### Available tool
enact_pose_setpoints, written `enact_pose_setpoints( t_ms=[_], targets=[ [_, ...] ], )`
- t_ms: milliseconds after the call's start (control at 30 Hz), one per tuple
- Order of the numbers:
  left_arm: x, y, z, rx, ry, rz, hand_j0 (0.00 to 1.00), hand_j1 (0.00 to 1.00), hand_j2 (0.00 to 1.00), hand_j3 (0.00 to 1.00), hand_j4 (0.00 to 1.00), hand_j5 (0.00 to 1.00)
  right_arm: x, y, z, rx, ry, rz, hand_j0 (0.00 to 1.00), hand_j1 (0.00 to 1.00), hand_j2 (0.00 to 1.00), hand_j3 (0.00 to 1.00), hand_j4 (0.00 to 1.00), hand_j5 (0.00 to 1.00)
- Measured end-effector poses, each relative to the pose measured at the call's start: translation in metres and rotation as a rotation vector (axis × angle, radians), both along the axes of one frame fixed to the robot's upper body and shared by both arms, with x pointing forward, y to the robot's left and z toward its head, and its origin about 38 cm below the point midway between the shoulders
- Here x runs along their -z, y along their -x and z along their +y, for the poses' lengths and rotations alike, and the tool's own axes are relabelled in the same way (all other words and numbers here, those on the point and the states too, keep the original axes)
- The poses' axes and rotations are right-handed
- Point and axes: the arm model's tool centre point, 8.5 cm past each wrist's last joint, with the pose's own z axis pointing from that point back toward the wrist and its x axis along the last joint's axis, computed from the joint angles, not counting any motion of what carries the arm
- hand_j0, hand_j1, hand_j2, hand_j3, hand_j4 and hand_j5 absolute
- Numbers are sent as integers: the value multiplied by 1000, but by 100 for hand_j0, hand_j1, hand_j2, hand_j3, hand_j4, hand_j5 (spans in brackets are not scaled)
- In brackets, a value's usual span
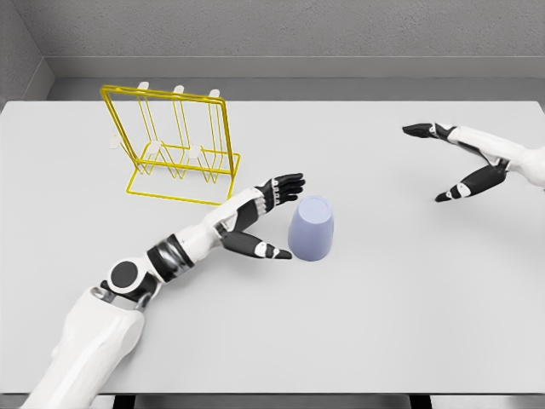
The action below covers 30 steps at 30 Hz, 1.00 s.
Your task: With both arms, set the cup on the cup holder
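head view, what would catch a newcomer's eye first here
The bright yellow wire cup holder stands out at the table's far left. Near the middle, a pale lavender cup sits upside down, with the left hand open right beside it, thumb and fingers spread toward its side. The right hand hovers open at the far right, away from the cup.

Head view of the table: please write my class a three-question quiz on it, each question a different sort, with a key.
1. True or false: the left hand has lifted the cup off the table.
2. Which stands nearer the yellow rack? A) left hand B) right hand
3. Fill in: the cup stands upside down, its closed end facing ____.

Key: 1 false, it stands on the table beside the open fingers; 2 A; 3 up.
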Motion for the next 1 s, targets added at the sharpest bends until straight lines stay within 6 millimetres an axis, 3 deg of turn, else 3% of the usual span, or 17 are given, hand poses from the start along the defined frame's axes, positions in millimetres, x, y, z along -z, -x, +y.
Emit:
enact_pose_setpoints(
  t_ms=[200,1000],
  targets=[
    [4,0,-3,-2,6,14,100,100,100,100,100,100,-27,-13,-6,6,111,-97,100,100,100,100,100,100],
    [11,0,-4,-9,4,39,100,100,100,100,100,100,-30,-13,-2,-13,131,-112,100,100,100,100,100,100]
  ],
)
